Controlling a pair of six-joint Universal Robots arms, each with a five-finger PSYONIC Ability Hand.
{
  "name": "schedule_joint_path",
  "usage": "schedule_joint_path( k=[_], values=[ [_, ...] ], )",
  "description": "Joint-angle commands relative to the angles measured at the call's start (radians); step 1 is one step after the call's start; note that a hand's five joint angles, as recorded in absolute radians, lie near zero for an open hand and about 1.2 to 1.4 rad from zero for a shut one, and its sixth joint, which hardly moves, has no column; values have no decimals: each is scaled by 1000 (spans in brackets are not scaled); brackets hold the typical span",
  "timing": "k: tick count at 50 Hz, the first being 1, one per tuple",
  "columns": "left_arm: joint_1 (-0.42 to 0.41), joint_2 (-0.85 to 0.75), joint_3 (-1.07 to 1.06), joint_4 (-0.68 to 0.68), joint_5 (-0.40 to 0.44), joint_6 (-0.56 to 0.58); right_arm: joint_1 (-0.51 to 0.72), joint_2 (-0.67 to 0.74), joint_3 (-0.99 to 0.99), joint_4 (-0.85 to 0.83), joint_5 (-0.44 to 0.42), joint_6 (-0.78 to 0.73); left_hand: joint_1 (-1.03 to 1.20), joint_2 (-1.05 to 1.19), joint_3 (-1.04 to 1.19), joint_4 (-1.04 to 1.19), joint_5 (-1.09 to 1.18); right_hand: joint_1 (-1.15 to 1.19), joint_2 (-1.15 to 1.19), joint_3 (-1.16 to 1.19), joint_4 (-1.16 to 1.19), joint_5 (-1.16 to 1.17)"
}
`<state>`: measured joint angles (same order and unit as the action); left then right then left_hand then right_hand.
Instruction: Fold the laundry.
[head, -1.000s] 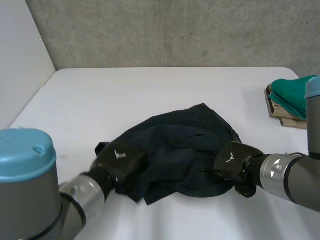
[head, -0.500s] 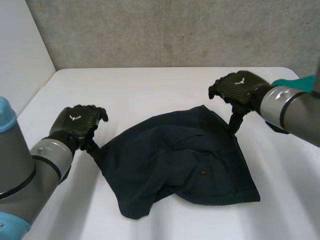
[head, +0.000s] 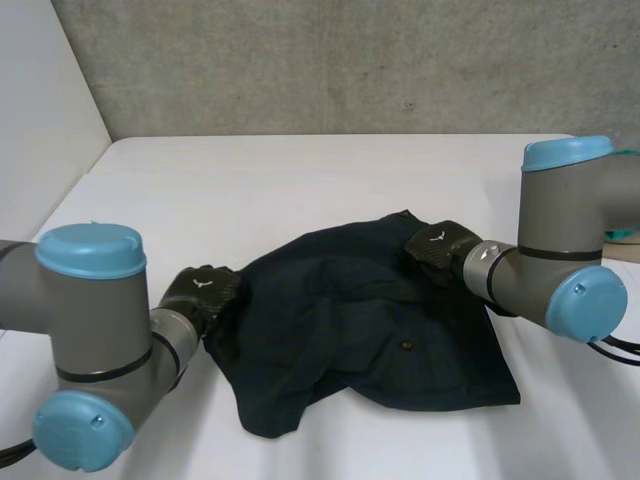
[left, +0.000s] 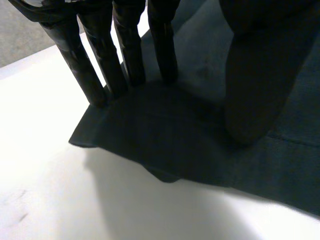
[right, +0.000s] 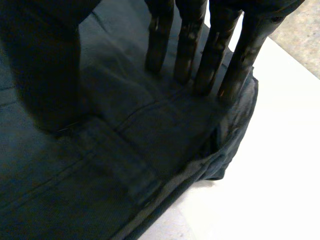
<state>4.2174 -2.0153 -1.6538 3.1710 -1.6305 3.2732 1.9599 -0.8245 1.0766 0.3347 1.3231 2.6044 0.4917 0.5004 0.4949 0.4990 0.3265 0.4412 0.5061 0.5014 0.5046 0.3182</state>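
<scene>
A dark navy garment (head: 370, 320) lies spread across the middle of the white table (head: 300, 190), with a small button showing near its centre. My left hand (head: 200, 291) rests on the garment's left corner. In the left wrist view its straight fingers (left: 127, 50) stand on the cloth (left: 165, 130) by the corner's edge, thumb set down apart from them. My right hand (head: 437, 244) is on the far right corner. Its straight fingers (right: 187, 45) press the cloth (right: 125, 150) near a seamed hem, thumb resting apart. Both hands are open.
A green cloth (head: 627, 234) lies at the table's right edge, mostly hidden behind my right arm (head: 560, 230). A white wall runs along the left side and a concrete wall along the back. Bare table lies beyond the garment and in front of it.
Both hands, first shut on the bunched garment near the front, lifted and pulled it apart sideways. They have now come down on its left and right corners with fingers straightened; the garment lies flatter.
</scene>
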Motion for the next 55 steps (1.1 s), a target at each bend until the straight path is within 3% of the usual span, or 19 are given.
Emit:
schedule_joint_path(
  k=[1, 2, 5, 10, 14, 17, 21, 25, 29, 37, 47, 51, 52, 55],
  values=[
    [-13, -89, 81, 3, -2, 6, 10, 25, -20, -54, 25, -17, 449, 440, 446, 442, 440, 954, 889, 894, 891, 903],
    [-20, -106, 106, 3, -2, 6, 13, 27, -24, -57, 27, -18, 642, 633, 639, 634, 632, 955, 890, 895, 892, 903],
    [-27, -129, 144, 4, -2, 11, 21, 38, -55, -60, 28, -18, 904, 895, 901, 897, 895, 955, 890, 895, 892, 903],
    [-22, -172, 289, 7, -5, 36, 21, 80, -171, -52, 37, -39, 905, 896, 901, 897, 895, 955, 890, 895, 892, 903],
    [-10, -172, 478, 52, -2, 143, 21, 99, -338, -80, 88, -41, 905, 896, 901, 897, 895, 955, 890, 895, 892, 903],
    [4, -166, 580, 136, 1, 222, 24, 113, -496, -184, 134, -27, 905, 896, 901, 897, 895, 955, 890, 895, 892, 903],
    [35, -163, 732, 405, 6, 330, 40, 113, -633, -405, 160, -9, 905, 896, 901, 897, 895, 955, 890, 895, 892, 903],
    [39, -143, 795, 626, 24, 329, 57, 78, -678, -636, 185, 20, 905, 896, 901, 897, 895, 955, 890, 895, 892, 903],
    [32, -129, 795, 743, 54, 318, 62, 38, -662, -792, 203, 25, 905, 896, 901, 897, 895, 955, 890, 895, 892, 903],
    [30, -117, 620, 750, 61, 304, 65, 10, -545, -763, 183, 29, 905, 896, 901, 897, 895, 955, 890, 895, 892, 903],
    [24, -143, 297, 735, 60, 304, 65, 15, -152, -649, 76, 20, 905, 896, 901, 897, 895, 955, 890, 895, 892, 903],
    [21, -172, 194, 658, 60, 309, 65, 42, -29, -599, 73, 7, 609, 601, 606, 602, 600, 955, 890, 895, 892, 903],
    [16, -178, 171, 593, 60, 310, 65, 45, -11, -588, 73, 2, 440, 431, 437, 433, 430, 955, 890, 895, 892, 903],
    [3, -178, 155, 470, 60, 310, 65, 42, 52, -545, 74, -18, 274, 266, 271, 267, 265, 955, 890, 895, 892, 903]
  ],
)
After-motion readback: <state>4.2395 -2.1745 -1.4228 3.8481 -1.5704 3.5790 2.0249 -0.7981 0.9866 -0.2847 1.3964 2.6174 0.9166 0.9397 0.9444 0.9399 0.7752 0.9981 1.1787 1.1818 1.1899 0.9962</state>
